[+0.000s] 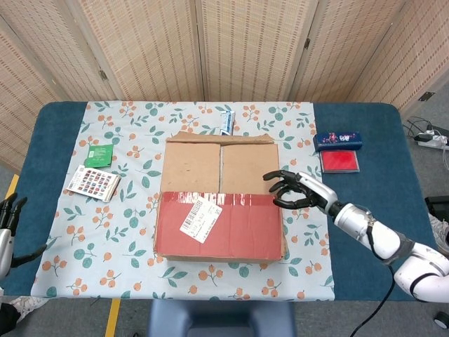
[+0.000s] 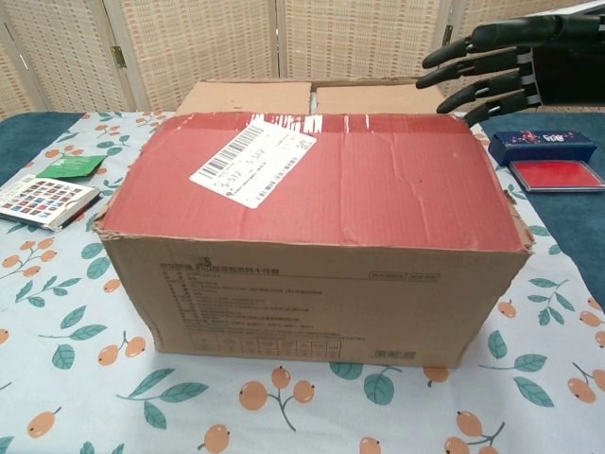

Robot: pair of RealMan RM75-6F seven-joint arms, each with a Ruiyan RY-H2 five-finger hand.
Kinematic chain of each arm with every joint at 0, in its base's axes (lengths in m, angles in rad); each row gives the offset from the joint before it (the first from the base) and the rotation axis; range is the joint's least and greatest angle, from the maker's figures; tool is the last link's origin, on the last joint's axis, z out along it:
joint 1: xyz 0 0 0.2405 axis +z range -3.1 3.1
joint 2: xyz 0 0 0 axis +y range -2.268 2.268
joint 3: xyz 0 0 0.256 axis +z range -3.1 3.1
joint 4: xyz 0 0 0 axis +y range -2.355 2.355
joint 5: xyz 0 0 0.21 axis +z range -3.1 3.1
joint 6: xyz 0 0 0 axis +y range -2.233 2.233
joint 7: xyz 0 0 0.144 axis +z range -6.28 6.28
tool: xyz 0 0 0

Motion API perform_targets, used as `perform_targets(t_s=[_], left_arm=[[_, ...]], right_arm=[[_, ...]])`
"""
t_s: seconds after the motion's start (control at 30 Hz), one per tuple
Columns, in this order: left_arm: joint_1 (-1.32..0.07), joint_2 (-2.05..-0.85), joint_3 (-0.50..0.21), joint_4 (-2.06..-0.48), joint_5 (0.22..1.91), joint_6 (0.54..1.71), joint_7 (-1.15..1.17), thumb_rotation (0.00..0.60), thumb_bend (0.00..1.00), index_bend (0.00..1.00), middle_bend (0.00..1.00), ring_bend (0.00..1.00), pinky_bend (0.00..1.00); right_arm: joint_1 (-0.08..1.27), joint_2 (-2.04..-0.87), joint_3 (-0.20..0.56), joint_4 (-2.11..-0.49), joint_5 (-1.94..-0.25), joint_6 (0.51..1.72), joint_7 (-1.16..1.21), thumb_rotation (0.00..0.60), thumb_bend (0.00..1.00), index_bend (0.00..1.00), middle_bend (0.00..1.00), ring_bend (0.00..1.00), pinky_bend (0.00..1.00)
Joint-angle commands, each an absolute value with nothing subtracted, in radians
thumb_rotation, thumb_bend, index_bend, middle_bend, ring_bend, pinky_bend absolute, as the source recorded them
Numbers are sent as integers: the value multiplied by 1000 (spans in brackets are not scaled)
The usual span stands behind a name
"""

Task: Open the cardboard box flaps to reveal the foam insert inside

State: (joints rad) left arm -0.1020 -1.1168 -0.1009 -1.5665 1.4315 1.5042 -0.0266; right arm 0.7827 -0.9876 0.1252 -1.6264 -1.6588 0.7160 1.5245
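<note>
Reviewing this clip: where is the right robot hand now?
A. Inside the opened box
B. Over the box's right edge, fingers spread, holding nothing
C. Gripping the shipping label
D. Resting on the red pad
B: the right robot hand hovers at the right edge of the closed cardboard box, fingers spread and empty.

bright, even indoor light from above in both views, no glare. soft short shadows under the box [image 2: 312, 246] onto the tablecloth [image 2: 57, 322]. head view sharp throughout; chest view sharp up close, screen [image 2: 359, 38] behind slightly soft.
</note>
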Motion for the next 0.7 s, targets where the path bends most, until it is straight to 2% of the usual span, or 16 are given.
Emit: perform_targets(t_s=[0.03, 0.4, 0.7], left_arm=[[-100, -1114, -102, -1565, 1431, 1507, -33, 600, 193, 0, 0, 0, 0], [-100, -1115, -102, -1563, 1433, 1506, -33, 600, 194, 0, 0, 0, 0], [-101, -1117, -102, -1565, 1435, 1508, -26, 600, 193, 0, 0, 0, 0]], right_arm=[[800, -1006, 116, -1610, -1652, 719, 1534, 428, 301, 244, 177, 281, 309], [830, -1023, 62, -1616, -1674, 757, 1601, 426, 302, 244, 159, 280, 309], [834, -1005, 32, -1625, -1713, 858, 1673, 428, 301, 244, 150, 278, 309]])
